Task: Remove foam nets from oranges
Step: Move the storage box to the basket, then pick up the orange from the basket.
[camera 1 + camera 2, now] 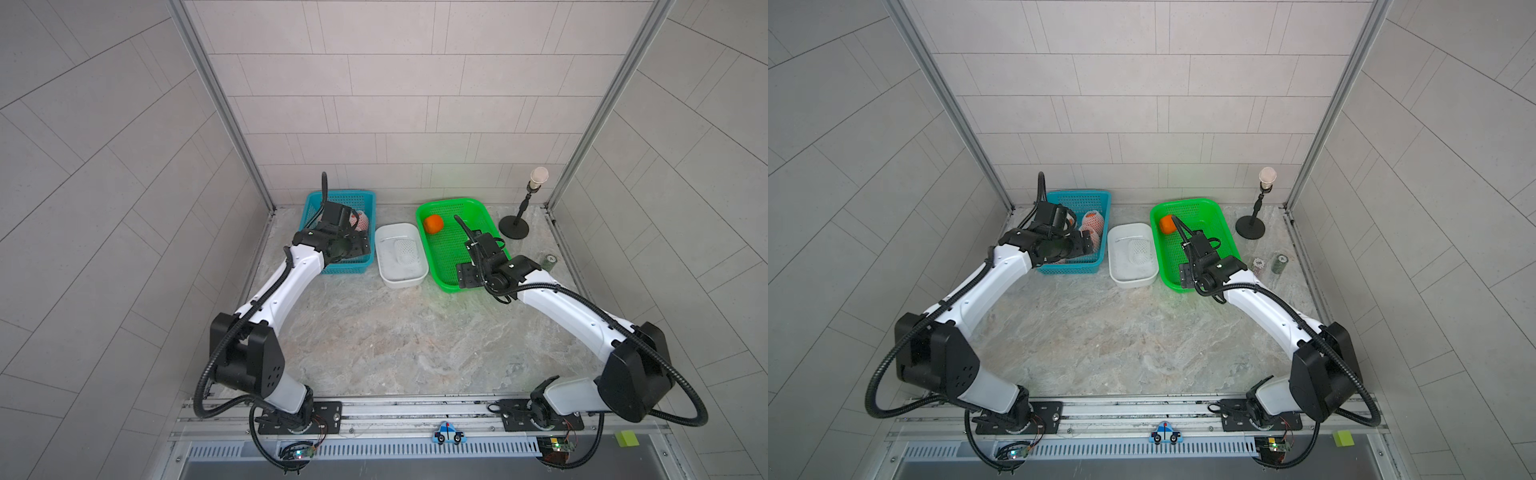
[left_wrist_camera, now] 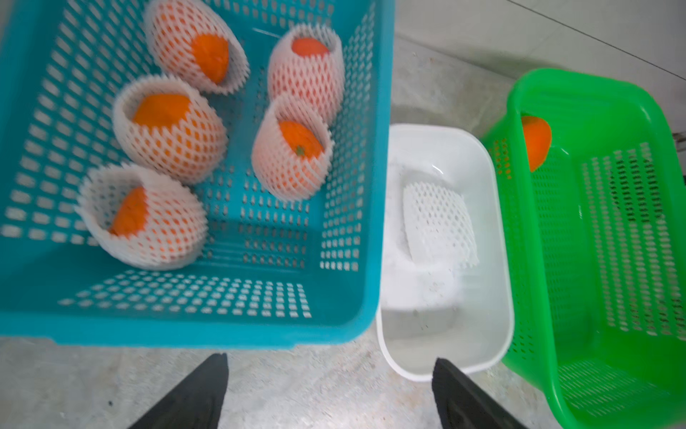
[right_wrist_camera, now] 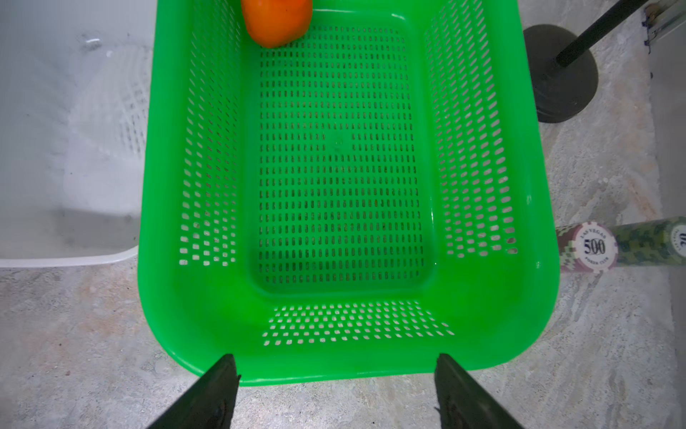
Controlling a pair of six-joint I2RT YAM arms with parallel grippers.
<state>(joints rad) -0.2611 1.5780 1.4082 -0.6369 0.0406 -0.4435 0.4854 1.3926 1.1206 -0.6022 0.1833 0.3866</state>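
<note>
Several oranges in white foam nets (image 2: 170, 130) lie in the blue basket (image 2: 352, 185); in both top views my left arm hides most of them, and one netted orange (image 1: 1092, 222) shows. An empty foam net (image 2: 438, 226) lies flat in the white tub (image 2: 408, 375). One bare orange (image 3: 276, 20) sits in the far corner of the green basket (image 3: 482, 334). My left gripper (image 2: 330, 357) hangs open and empty over the near side of the blue basket. Above the green basket's near rim, my right gripper (image 3: 336, 356) is open and holds nothing.
The blue basket (image 1: 345, 195), white tub (image 1: 399, 284) and green basket (image 1: 453, 208) stand side by side at the back of the marble table. A black stand (image 1: 515, 226) with a pale round top is at the back right. Two poker chip stacks (image 1: 1280, 264) stand right of the green basket.
</note>
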